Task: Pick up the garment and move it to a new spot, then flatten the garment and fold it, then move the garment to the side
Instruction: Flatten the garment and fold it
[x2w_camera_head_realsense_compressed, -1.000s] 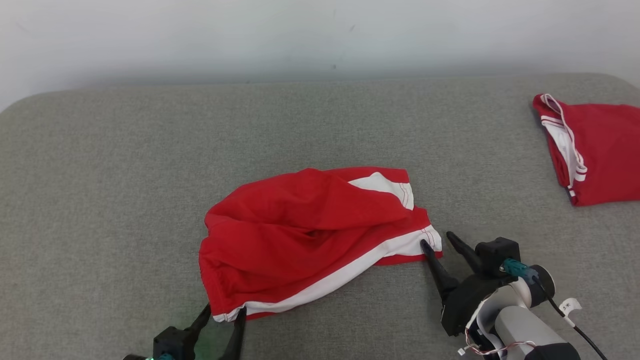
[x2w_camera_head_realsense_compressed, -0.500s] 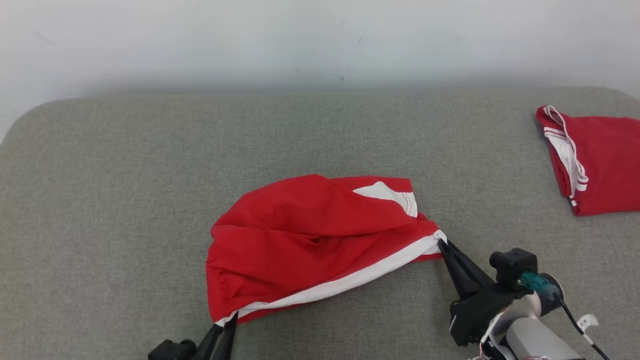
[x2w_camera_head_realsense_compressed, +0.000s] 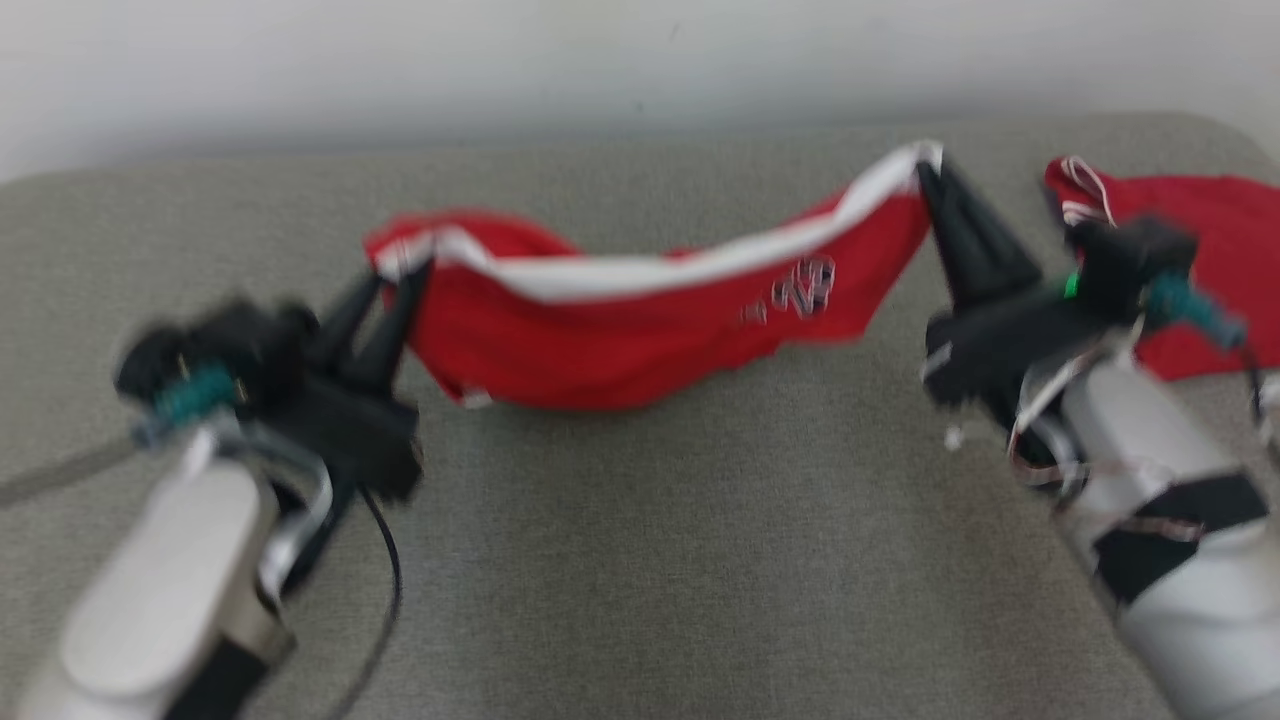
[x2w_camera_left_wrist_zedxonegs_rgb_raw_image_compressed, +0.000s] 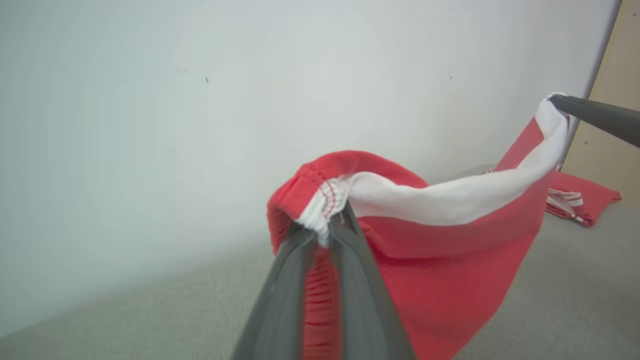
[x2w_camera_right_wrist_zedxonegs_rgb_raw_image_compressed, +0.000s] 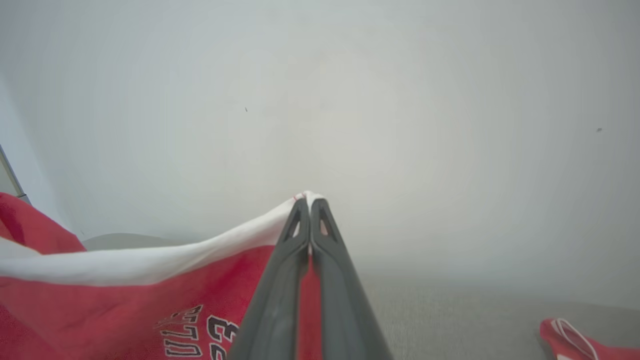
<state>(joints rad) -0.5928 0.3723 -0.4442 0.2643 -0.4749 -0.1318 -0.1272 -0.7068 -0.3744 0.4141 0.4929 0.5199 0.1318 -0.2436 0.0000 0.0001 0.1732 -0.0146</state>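
Head view: nearest is the bare grey surface (x2w_camera_head_realsense_compressed: 640, 560). Over it, the left gripper (x2w_camera_head_realsense_compressed: 393, 278) at 10 o'clock and the right gripper (x2w_camera_head_realsense_compressed: 926, 172) at 2 o'clock have jaws clamped on the top corners of the red garment (x2w_camera_head_realsense_compressed: 620, 340), which hangs sagging between them. Farther, at 3 o'clock, lies another red cloth (x2w_camera_head_realsense_compressed: 1235, 205). Pulling too hard could slip a thin corner loose.

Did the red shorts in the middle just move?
Yes. The red shorts rose: they lay nearer than the folded red garment; now the left gripper and right gripper hold them stretched level with it.
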